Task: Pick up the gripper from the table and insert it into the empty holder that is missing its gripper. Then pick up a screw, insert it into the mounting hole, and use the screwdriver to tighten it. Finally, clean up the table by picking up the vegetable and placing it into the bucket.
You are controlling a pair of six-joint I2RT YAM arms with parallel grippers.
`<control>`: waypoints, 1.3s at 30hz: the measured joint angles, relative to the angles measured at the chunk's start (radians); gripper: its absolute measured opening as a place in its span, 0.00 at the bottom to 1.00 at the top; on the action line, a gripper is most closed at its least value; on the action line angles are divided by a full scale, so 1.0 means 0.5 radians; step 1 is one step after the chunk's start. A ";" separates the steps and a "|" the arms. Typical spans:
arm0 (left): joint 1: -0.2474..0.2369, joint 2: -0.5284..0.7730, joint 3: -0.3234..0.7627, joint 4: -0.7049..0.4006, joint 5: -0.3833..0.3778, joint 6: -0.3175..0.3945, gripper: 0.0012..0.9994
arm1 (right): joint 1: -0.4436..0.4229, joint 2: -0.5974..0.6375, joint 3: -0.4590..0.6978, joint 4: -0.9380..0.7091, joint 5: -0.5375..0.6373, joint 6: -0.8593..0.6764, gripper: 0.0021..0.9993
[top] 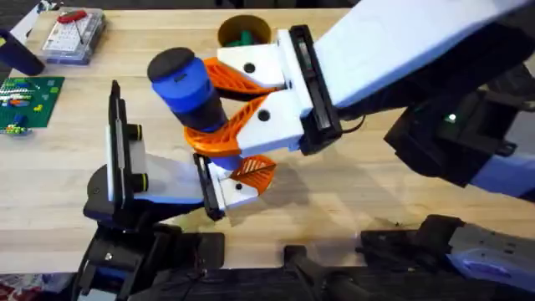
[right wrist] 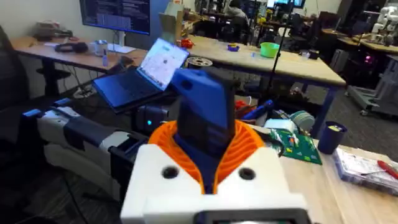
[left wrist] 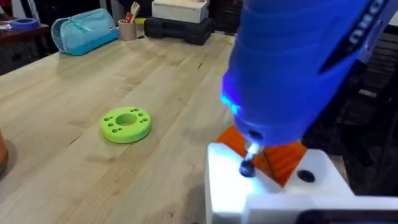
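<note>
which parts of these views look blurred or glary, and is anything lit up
Overhead: the right arm rises close under the camera, large and soft-edged. Left wrist: the screwdriver is near and blurred, with a blue glow by its tip; the green disc is sharper. Right wrist: the monitor behind glows bright.

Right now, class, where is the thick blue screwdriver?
Overhead, the thick blue screwdriver stands upright at centre-left, gripped by the right claw, its tip above the white holder.

Even, bright light; blurred close screwdriver [left wrist: 298, 68].
</note>
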 joint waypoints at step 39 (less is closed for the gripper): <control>0.000 0.000 0.000 0.000 0.000 0.000 0.01 | 0.003 0.000 0.000 0.055 -0.013 -0.006 0.06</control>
